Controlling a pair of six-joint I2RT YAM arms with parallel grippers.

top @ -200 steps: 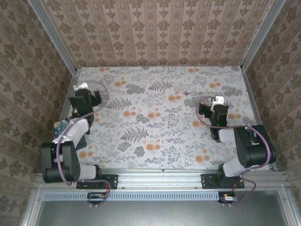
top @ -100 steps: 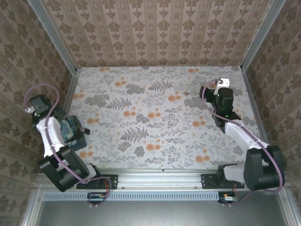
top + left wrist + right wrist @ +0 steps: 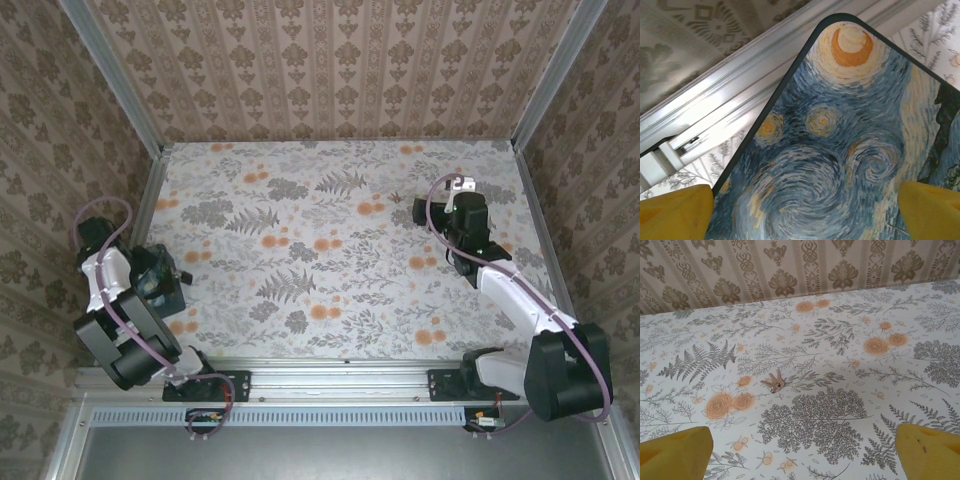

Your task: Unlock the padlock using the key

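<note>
Padlock first: we cannot pick it out with certainty, but a small dark nub (image 3: 184,272) sticking out of the side of the blue swirl-print box (image 3: 840,150), near the left edge of the desk (image 3: 330,255), is our best guess for the padlock. The left fingers (image 3: 670,212) stand wide apart just above the box lid, holding nothing. Well apart from all this, across the desk, the key (image 3: 774,384) lies flat on the floral surface as a little bunch. The right fingers (image 3: 675,452) hover short of it, also spread wide and empty. We judge the step in hand to be taking hold of the box. To fetch the key well, we should bring the right fingers forward until the bunch sits squarely between them. We should then come down almost to the desk, because the metal lies so flat, and pinch the head of one key so that its blade is free and points outward for the keyhole. We should also settle the left fingers across the box so the lock cannot swing away when the key pushes in.
</note>
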